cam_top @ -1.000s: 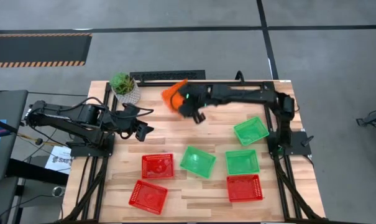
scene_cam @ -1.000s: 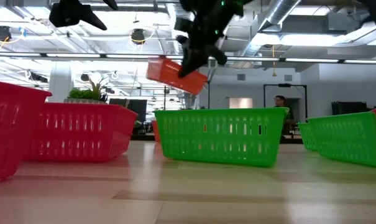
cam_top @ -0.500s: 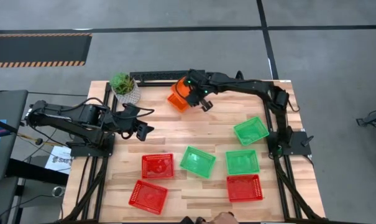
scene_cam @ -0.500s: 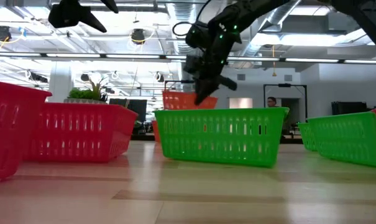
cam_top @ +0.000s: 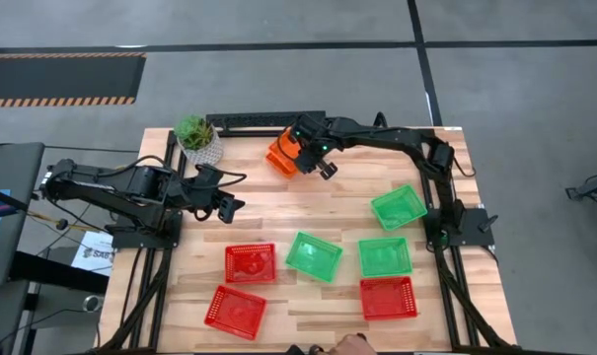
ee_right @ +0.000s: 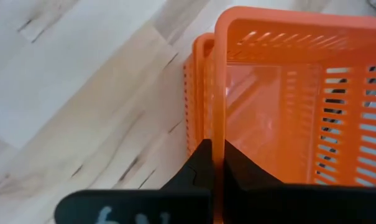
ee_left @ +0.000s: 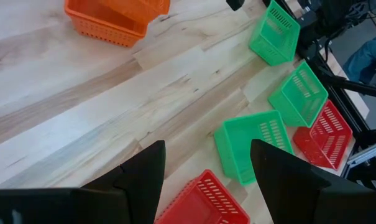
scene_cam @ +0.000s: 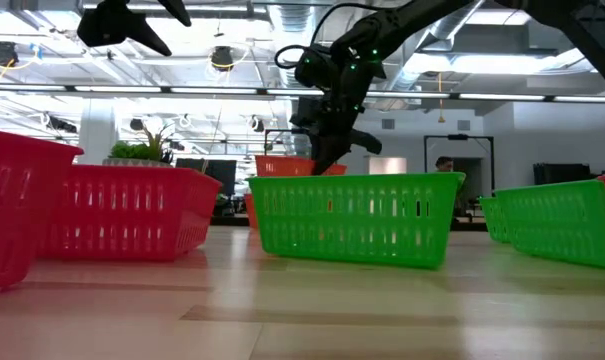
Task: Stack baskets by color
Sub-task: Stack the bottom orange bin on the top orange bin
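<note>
I see my right gripper (ee_right: 214,163) clamped on the rim of the top orange basket (ee_right: 287,99), sitting skewed in the orange stack (cam_top: 282,156) at the table's far edge; if I release now it may jam crooked or tip; left gripper (ee_left: 206,174) waits, fingers apart.

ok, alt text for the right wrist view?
The right gripper grips the rim of an orange basket between its dark jaws, the basket sitting nested in another orange basket whose rim shows just outside it. Light wooden table fills the rest of the view.
</note>
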Action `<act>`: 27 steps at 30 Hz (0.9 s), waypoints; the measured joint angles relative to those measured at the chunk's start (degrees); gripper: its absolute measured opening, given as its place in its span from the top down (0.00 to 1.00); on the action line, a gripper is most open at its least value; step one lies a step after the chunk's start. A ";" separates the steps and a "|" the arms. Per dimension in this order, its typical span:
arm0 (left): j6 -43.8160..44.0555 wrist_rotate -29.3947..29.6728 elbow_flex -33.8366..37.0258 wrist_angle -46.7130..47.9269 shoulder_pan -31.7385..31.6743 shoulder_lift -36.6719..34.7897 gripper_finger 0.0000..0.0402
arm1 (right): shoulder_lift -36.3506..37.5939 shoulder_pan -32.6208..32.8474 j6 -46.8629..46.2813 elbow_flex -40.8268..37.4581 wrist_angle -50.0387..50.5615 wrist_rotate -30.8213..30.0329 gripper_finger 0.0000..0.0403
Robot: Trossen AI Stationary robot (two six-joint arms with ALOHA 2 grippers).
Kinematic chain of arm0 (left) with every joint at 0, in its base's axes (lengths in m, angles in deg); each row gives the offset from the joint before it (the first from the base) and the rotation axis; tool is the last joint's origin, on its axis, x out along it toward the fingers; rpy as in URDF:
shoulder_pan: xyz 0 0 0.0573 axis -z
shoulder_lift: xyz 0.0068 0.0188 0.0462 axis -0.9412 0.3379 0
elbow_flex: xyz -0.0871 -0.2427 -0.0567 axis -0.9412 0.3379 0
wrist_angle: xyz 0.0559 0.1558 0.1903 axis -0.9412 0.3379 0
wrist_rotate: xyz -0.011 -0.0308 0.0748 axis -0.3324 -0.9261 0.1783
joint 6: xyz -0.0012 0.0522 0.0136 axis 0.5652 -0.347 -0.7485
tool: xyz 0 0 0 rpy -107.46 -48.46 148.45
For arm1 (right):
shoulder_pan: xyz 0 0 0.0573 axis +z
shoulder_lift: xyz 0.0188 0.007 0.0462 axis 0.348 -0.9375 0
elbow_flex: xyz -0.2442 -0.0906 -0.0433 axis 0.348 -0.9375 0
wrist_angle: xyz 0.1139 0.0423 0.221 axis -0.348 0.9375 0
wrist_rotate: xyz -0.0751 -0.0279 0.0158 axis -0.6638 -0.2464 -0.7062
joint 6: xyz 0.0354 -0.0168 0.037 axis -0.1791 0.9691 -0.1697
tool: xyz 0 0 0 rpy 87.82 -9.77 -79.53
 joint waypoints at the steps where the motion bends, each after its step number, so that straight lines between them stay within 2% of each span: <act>1: 0.00 0.02 0.00 -0.01 0.00 0.00 0.44 | 0.00 0.00 -0.02 0.00 -0.04 0.12 0.96; 6: 0.00 0.07 0.00 0.00 0.00 0.00 0.44 | 0.00 0.00 1.76 0.00 -0.22 2.05 0.96; 13: 0.00 0.09 0.00 0.00 0.00 0.00 0.44 | 0.00 -0.11 2.97 0.00 -1.36 2.60 0.91; 27: 0.00 0.17 0.00 0.00 0.00 0.00 0.44 | 0.02 -0.90 2.98 -1.20 -5.66 3.80 0.91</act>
